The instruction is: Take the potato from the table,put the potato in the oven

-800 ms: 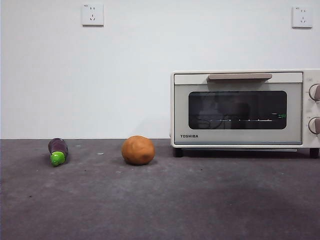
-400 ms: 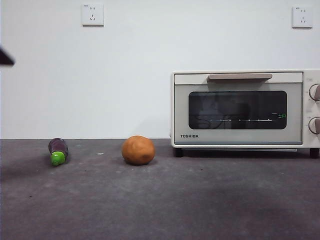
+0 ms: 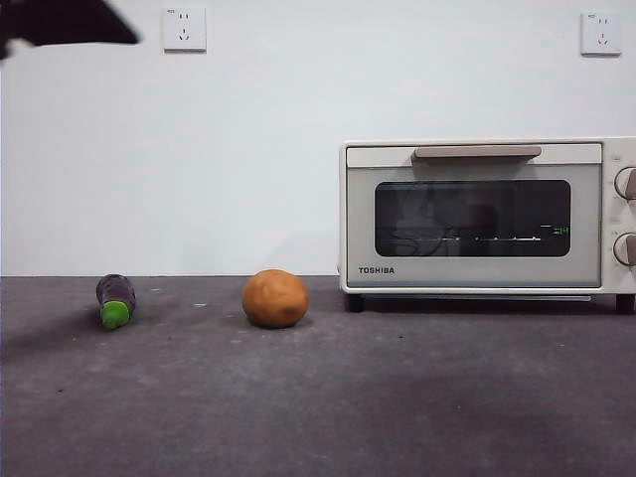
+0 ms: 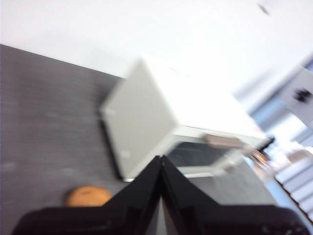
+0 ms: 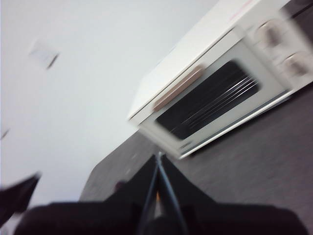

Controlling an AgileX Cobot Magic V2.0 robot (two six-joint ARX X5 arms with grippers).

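Note:
The orange-brown potato (image 3: 274, 298) lies on the dark grey table (image 3: 358, 407), left of the cream oven (image 3: 475, 215), whose door is closed. In the blurred left wrist view, my left gripper (image 4: 160, 159) is shut and holds nothing; it hangs high over the table with the potato (image 4: 88, 196) beside its jaw and the oven (image 4: 146, 117) beyond. My right gripper (image 5: 159, 157) is also shut and holds nothing, and it is aimed toward the oven (image 5: 215, 93). A black arm tip (image 3: 65, 22) shows at the front view's top left corner.
A small dark purple eggplant (image 3: 115, 301) with a green cap lies on the table to the left of the potato. Two wall sockets (image 3: 184, 30) sit high on the white wall behind.
The black arm tip has risen from the left edge to the top left corner and reaches further into view. The potato, eggplant and oven have not moved.

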